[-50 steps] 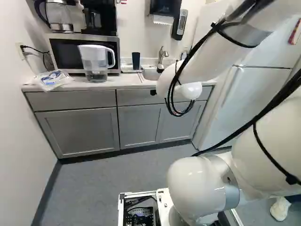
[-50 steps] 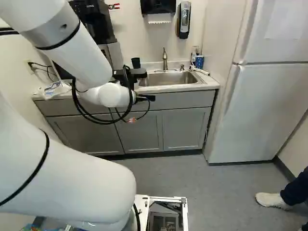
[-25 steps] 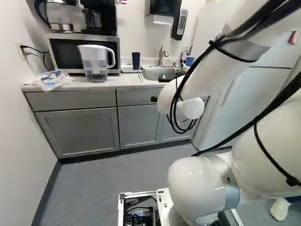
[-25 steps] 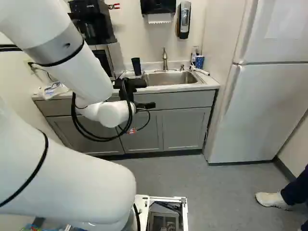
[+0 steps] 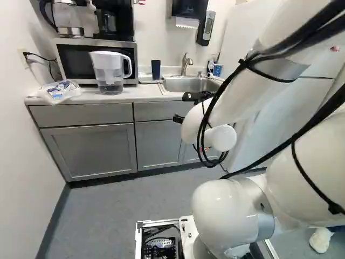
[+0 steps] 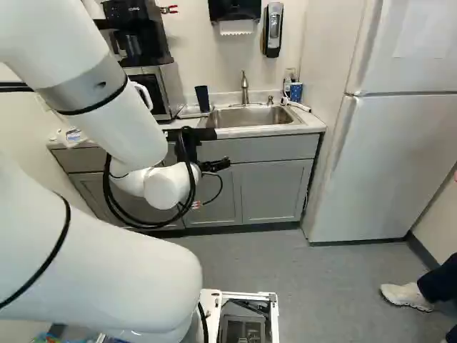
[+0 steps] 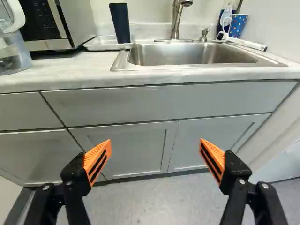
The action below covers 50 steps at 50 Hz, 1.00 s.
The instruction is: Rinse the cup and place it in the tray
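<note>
The arm (image 6: 107,114) has come lower in front of the counter (image 7: 61,72), bringing its gripper (image 6: 216,164) along; the dark cup (image 7: 120,23) stays upright at the sink-side end of the white tray (image 7: 104,45), beside the sink (image 7: 192,54). The gripper's fingers stand wide apart, pointing toward the cabinet doors (image 7: 136,147).

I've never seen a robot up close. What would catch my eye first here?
Probably the huge white arm, sweeping across the left of the right base view and the right of the left one. Next, the open claw with its bright orange pads, facing the grey cupboards. Behind, a dark cup stands out beside the steel sink.
</note>
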{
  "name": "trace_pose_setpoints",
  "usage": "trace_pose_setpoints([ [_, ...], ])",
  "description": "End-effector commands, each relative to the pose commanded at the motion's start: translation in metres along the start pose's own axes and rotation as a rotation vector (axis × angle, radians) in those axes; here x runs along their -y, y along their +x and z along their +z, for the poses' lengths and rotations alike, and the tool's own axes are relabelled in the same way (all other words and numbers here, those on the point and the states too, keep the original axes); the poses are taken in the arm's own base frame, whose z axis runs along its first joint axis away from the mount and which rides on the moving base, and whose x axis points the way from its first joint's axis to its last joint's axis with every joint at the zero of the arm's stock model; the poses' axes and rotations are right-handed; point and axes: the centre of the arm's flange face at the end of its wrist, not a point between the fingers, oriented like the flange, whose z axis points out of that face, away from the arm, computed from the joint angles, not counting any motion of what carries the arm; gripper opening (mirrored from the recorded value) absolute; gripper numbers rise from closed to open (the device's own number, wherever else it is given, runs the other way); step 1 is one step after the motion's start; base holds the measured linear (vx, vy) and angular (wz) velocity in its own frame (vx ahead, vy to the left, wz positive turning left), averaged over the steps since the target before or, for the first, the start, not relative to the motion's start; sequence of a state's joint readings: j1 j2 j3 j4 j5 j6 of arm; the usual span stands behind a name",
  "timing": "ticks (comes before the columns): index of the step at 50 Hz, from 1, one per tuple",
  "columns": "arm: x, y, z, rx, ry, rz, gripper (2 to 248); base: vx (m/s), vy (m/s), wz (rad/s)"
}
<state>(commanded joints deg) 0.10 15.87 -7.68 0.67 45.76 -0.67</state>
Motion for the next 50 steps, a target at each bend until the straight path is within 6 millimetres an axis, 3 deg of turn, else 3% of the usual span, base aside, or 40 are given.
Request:
trace_pose_setpoints([
  [23,0.0,-0.014,-0.009,-0.026,0.006,0.004,247,0.0,0.0,0.0],
  [50,0.0,-0.016,-0.01,-0.029,0.007,0.004,247,0.0,0.0,0.0],
])
